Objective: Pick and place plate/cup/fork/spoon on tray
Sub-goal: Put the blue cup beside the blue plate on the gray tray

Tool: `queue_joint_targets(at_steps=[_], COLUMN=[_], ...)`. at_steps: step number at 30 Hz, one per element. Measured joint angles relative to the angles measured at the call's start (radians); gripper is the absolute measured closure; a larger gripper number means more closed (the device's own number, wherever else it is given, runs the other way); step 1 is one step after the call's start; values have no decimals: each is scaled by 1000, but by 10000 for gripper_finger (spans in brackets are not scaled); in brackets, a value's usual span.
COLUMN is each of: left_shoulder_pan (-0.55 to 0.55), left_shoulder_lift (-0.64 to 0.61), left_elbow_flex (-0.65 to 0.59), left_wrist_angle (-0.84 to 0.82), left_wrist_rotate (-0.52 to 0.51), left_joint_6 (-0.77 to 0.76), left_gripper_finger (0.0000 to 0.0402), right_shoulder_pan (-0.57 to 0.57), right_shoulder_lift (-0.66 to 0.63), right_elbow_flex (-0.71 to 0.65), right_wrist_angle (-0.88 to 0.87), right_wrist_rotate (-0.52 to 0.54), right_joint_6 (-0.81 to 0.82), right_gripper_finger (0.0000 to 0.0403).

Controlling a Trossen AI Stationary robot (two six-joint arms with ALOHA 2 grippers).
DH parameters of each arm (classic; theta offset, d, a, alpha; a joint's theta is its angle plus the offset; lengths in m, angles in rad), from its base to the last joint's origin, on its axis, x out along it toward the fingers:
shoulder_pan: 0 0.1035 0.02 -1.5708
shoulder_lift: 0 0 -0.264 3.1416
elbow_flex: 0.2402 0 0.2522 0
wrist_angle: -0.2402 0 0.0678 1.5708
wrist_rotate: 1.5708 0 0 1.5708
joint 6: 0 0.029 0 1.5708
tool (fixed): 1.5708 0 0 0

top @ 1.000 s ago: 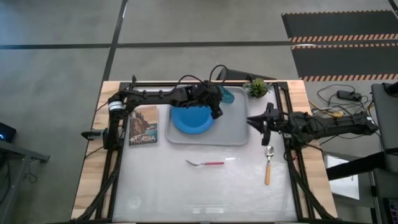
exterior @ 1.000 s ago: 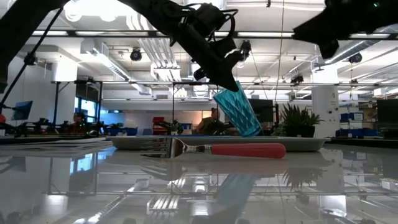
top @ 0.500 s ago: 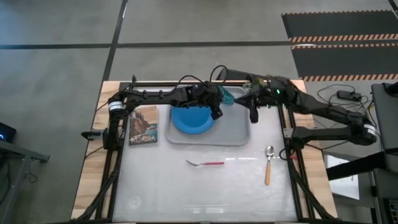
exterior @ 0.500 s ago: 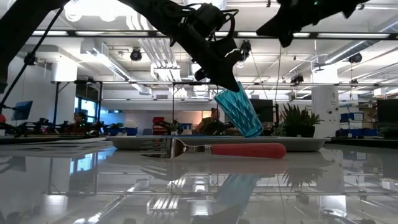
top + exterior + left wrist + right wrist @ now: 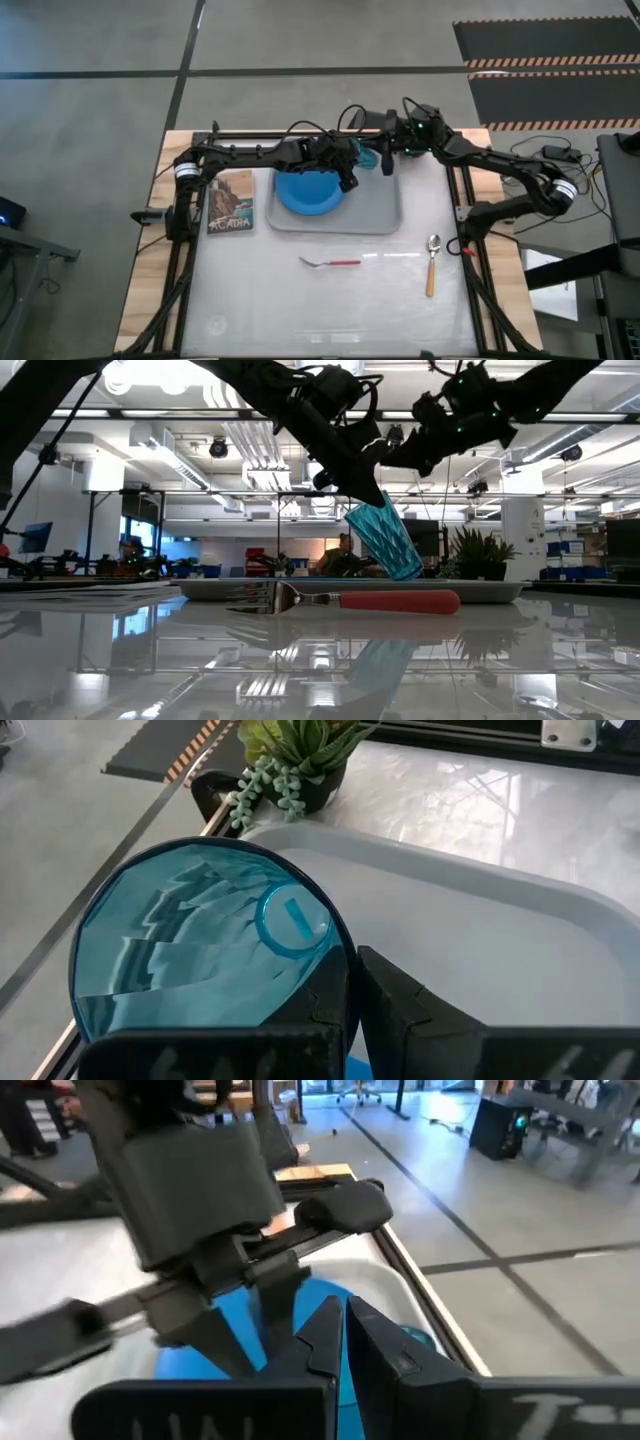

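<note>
My left gripper (image 5: pixel 355 160) is shut on the teal cup (image 5: pixel 369 155) over the far right part of the grey tray (image 5: pixel 380 212). The blue plate (image 5: pixel 310 190) lies flat on the tray's left half. My right gripper (image 5: pixel 388 162) hovers shut and empty just right of the cup, above the tray's far right corner; it also shows in the low view (image 5: pixel 400 458). The pink-handled fork (image 5: pixel 330 262) lies on the table in front of the tray. The orange-handled spoon (image 5: pixel 432 262) lies at the right. My left gripper holds the cup by its rim (image 5: pixel 338 952), with one finger inside the mouth and one finger (image 5: pixel 400 1005) outside. The fingers slant down from the table's left. The cup (image 5: pixel 383 540) hangs tilted below them, base down and toward the right, just above the tray.
A small green plant (image 5: pixel 290 760) stands beyond the tray's far right corner. The ACADIA card (image 5: pixel 230 200) lies left of the tray. The table's near half holds only the fork and spoon.
My right gripper has swung from the table's right side, level with the tray's near right corner, to the far edge and leftward, ending close beside the cup. My left gripper and the cup have kept still.
</note>
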Motion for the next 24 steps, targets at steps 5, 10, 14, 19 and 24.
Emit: queue_joint_targets(at_steps=[5, 10, 14, 19, 24], left_shoulder_pan=[0, 0, 0, 0, 0], left_shoulder_lift=[0, 0, 0, 0, 0], left_elbow_flex=[0, 0, 0, -1, -1], left_wrist_angle=[4, -2, 0, 4, 8], left_wrist_rotate=[0, -1, 0, 0, -1], left_joint_6=[1, 0, 1, 1, 6], left_gripper_finger=[402, 401, 402, 401, 402], right_shoulder_pan=[-10, -18, -16, -16, -16], right_shoulder_lift=[72, 136, 145, 129, 137], right_elbow_flex=[8, 30, 64, 120, 174], right_wrist_angle=[15, 14, -55, -208, -306], right_wrist_rotate=[23, 30, 29, 45, 64], right_joint_6=[-86, -87, -100, -140, -139], right_gripper_finger=[394, 394, 394, 394, 394])
